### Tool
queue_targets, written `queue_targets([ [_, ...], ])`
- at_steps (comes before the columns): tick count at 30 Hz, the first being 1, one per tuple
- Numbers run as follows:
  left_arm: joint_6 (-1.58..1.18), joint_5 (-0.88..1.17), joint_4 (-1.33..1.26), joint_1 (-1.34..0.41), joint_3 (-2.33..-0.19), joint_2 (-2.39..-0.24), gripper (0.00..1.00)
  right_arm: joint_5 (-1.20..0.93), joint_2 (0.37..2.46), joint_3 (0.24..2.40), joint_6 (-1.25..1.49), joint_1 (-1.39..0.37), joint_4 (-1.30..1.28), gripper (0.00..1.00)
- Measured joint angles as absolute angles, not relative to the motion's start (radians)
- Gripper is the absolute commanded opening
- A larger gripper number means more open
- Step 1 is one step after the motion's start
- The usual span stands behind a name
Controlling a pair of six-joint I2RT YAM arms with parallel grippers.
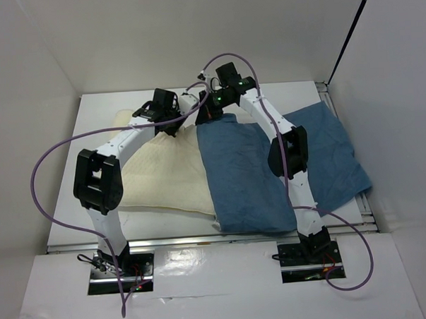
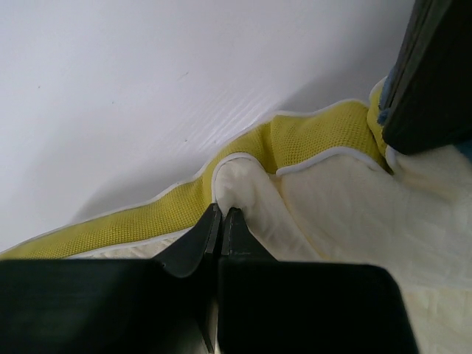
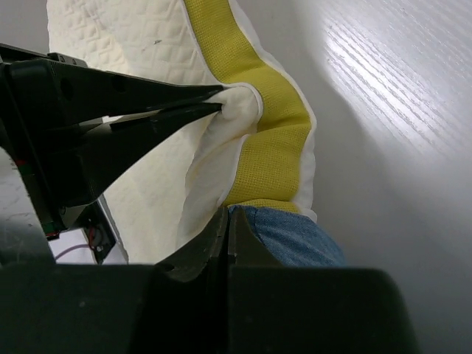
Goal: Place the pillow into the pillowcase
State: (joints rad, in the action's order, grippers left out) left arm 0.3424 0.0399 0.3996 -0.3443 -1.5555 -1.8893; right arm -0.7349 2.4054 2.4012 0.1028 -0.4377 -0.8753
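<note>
The cream-yellow pillow (image 1: 164,176) lies on the left half of the table, and its right part is under the dusty-blue pillowcase (image 1: 249,179). My left gripper (image 1: 177,126) is at the pillow's far edge, shut on a pinch of cream fabric (image 2: 243,188) beside the yellow mesh band (image 2: 310,140). My right gripper (image 1: 206,119) is just to its right, shut on the far left corner of the pillowcase (image 3: 295,240), where the blue hem meets the pillow (image 3: 125,44). The right wrist view also shows the left gripper (image 3: 220,98) pinching the pillow.
White enclosure walls (image 1: 46,54) stand on the left, back and right of the table (image 1: 288,96). Purple cables (image 1: 40,167) loop off both arms. A metal rail (image 1: 202,239) runs along the table's near edge. The pillowcase's right end (image 1: 340,161) spreads towards the right edge.
</note>
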Motion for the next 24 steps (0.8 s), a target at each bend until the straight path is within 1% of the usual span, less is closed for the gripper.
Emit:
queue_targets([
  [8,0.342,0.037,0.396,-0.345,-1.549,-1.883,0.00,-0.704,2.405,2.391,0.083,-0.436,-0.877,0.00],
  [12,0.342,0.037,0.383,-0.347,-1.522,-1.853,0.00,-0.665,2.405,2.354,0.073,-0.414,-0.878,0.00],
  [18,0.342,0.039,0.363,-0.356,-1.500,-1.816,0.00,-0.531,2.404,2.281,0.070,-0.375,-0.882,0.00],
  [24,0.342,0.044,0.339,-0.365,-1.497,-1.812,0.00,-0.419,2.401,2.274,0.117,-0.364,-0.880,0.00],
])
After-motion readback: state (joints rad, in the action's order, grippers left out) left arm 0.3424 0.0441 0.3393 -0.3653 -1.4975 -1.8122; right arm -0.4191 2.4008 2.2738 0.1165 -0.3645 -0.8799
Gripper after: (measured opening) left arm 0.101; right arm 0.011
